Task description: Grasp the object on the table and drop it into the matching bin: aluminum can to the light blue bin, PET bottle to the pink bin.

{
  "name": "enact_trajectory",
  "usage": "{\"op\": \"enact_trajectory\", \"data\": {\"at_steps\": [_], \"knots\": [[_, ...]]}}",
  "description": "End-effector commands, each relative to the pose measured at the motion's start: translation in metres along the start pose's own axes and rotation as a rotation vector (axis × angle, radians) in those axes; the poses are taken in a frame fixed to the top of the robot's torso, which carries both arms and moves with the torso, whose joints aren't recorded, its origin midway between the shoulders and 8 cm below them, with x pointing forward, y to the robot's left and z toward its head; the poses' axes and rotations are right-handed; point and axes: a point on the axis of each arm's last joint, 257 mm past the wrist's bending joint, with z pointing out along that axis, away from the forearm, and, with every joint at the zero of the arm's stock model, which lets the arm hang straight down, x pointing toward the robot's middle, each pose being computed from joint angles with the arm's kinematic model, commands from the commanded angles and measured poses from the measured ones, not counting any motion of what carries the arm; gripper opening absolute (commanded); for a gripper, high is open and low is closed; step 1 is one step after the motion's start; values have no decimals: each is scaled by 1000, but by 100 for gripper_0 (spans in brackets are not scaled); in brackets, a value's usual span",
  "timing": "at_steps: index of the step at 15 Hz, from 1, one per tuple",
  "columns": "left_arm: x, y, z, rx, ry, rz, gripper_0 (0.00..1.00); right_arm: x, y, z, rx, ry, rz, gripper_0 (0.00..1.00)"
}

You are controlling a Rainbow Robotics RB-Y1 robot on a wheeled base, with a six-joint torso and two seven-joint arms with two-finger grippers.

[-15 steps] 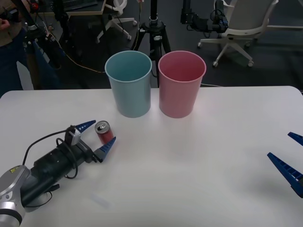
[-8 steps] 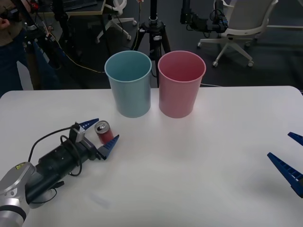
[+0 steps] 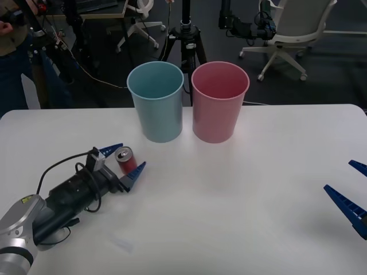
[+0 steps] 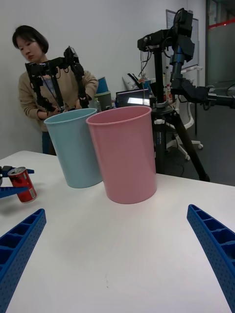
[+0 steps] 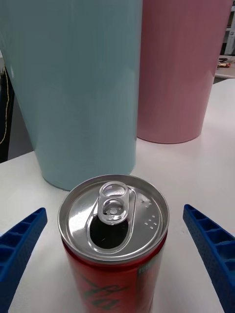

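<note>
Left gripper [image 3: 123, 160] low over the near-left part of the table [image 3: 241, 217], fingers spread wide, one on each side of the aluminum can [image 3: 126, 160] and neither yet touching it. Can upright on the tabletop, silver top up, tab opening already punched through, just near and left of the light blue bin [image 3: 156, 101]. In the left wrist view, can [image 5: 115, 244] centred between the two blue fingertips [image 5: 215, 249], with a clear gap on both sides.

Looks like the tail of the approach, with the grasp itself not yet made. Next move, by the look of it: close squarely on the can's wall with modest force, since thin aluminium dents easily, then lift high enough to clear the tall rim and carry a short way far and right over the light blue bin. Worth keeping upright during the lift, given the open top.

Light blue bin standing just left of the pink bin [image 3: 220, 102], close together, both upright at the far middle of the table. Seen from above, nothing apparent inside either one.

Right gripper [image 3: 352, 192] parked at the near-right edge, fingers apart, holding nothing.
</note>
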Motion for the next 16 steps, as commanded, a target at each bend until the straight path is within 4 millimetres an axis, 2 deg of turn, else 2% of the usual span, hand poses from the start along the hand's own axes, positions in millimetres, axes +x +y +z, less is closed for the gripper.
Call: {"op": "enact_trajectory", "data": {"at_steps": [1, 10, 13, 16], "knots": [[0, -1, 0, 0, -3, -10, 1, 0, 0, 0, 0, 0, 0, 100], [-4, -5, -1, 16, -19, -58, 0, 0, 0, 0, 0, 0, 0, 100], [-9, -6, -7, 25, -35, -80, 0, 0, 0, 0, 0, 0, 0, 100], [-19, -4, -23, 18, -22, -99, 0, 0, 0, 0, 0, 0, 0, 100]]}}
